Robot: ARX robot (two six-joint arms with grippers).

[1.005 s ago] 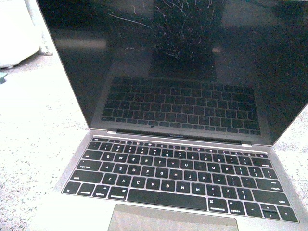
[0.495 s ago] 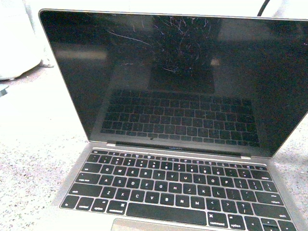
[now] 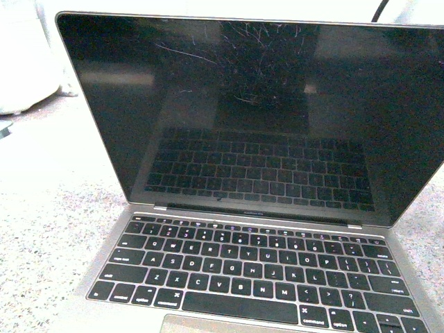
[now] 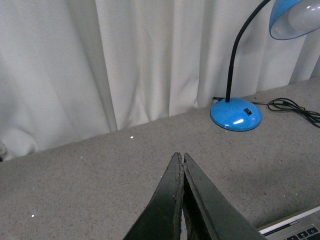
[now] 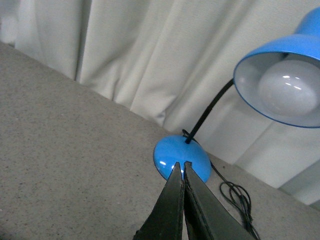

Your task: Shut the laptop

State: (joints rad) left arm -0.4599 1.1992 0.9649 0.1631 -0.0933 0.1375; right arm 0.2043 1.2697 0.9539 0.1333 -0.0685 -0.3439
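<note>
The left pincer [image 4: 180,159] is pinched shut with nothing in it. It hangs over the grey bench [image 4: 75,190], just beside a corner of the laptop [image 4: 300,230]. The right pincer [image 5: 181,167] is pinched shut and empty too. It is up above the bench, pointing at the blue lamp [image 5: 167,152], which stands near the laptop by the white curtain [image 5: 125,50]. The laptop sits open on the bench, and its dark, scratched screen [image 3: 263,104] stands up tall over the black keys [image 3: 257,260]. Neither pincer touches the laptop, so I think the closing is only at the getting-ready step. Next, I think a pincer has to reach behind the top edge of the screen and push it gently forward and down onto the keys.
</note>
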